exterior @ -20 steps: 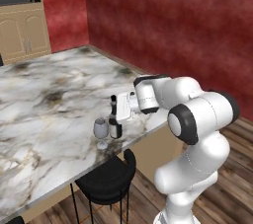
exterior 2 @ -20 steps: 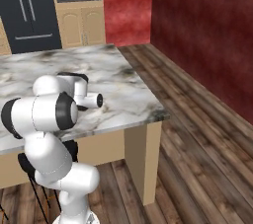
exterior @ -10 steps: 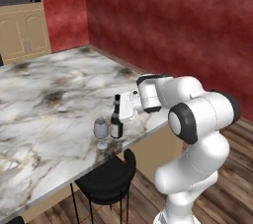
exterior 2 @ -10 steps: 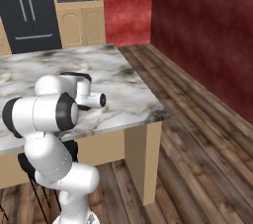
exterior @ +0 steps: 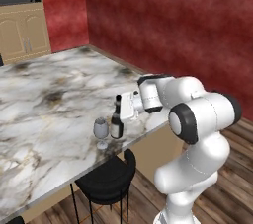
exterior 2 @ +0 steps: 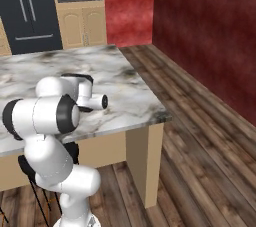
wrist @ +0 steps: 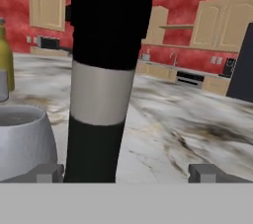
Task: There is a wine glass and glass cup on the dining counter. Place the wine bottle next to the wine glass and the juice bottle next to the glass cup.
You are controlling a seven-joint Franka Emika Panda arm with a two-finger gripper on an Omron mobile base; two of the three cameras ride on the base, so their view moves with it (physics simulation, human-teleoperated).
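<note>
Tool (wrist: 126, 172) is spread wide, empty, wine bottle (wrist: 105, 77) right in front between the tips. Glass, slick and bottom-heavy, so grab the label band; wine glass (wrist: 22, 141) sits alongside.

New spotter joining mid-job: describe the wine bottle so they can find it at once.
Find the big marble counter and follow its near edge, above the black stool. There, just ahead of the open gripper, stands the wine bottle: slim, nearly black, with a pale label, taller than the clear stemmed glass beside it.
</note>
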